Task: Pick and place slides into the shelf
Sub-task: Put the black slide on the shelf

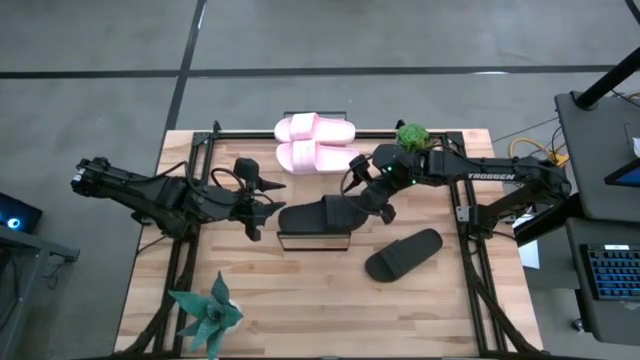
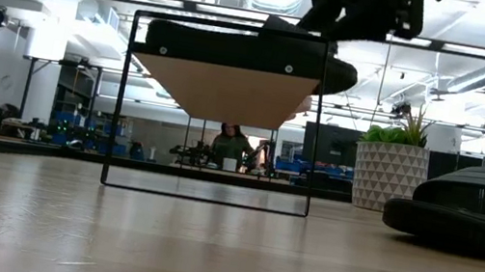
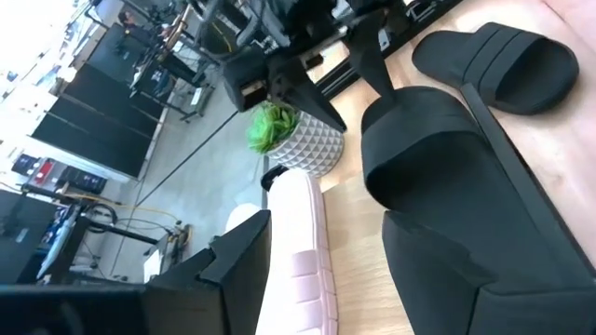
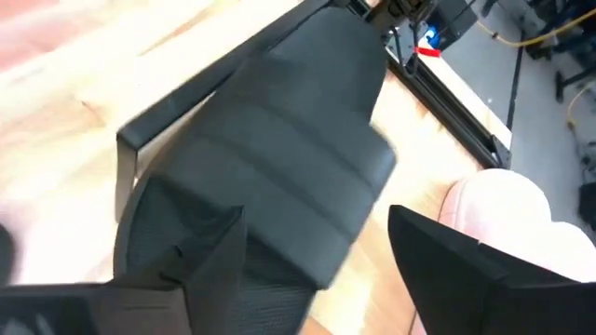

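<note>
Sandal (image 1: 325,212) in black lies on the shelf (image 1: 313,240) — long axis running left-right, one end by the right gripper (image 1: 375,208), whose jaws stand wide, holding nothing; left gripper (image 1: 262,207) open, empty.

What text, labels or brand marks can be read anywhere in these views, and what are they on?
"TROSSEN": white letters on the right arm, high view.
No print is readable on the black slide on the shelf, the other black slide or the pink slides.
The red tag in the right wrist view is too blurred to read.
Nothing is readable in the low view.
</note>
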Available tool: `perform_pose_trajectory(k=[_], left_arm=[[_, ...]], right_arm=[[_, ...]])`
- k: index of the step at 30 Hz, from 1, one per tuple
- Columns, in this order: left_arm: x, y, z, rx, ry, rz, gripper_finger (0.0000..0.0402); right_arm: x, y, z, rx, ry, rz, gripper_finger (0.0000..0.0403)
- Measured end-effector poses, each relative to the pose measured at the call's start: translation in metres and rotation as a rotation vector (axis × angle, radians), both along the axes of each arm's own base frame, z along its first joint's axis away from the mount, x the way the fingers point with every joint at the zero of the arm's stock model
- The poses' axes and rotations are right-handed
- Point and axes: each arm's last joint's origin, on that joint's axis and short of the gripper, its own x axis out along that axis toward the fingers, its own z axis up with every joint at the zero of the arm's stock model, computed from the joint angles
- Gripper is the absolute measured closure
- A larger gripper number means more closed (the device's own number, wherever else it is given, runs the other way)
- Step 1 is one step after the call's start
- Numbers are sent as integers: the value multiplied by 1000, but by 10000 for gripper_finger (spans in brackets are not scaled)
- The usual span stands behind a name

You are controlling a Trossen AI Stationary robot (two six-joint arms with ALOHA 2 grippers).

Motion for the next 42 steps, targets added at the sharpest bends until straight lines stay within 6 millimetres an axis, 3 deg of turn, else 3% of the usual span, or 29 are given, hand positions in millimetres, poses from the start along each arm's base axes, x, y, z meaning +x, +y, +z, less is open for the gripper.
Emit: perform_pose_trajectory(k=[11,16,20,32,42], left_arm=[[-1,0,-1,-42,-5,14,210],[-2,0,-3,-34,22,15,210],[-4,1,-7,-47,57,23,210],[-10,-1,-20,-230,166,-21,210],[-11,-3,-22,-295,202,-70,210]], right_arm=[[-6,1,49,227,38,-181,141],[-8,-1,58,291,51,-358,152],[-11,-4,55,324,79,-540,158],[-39,2,30,600,448,-982,163],[-50,33,0,652,634,-1088,166]])
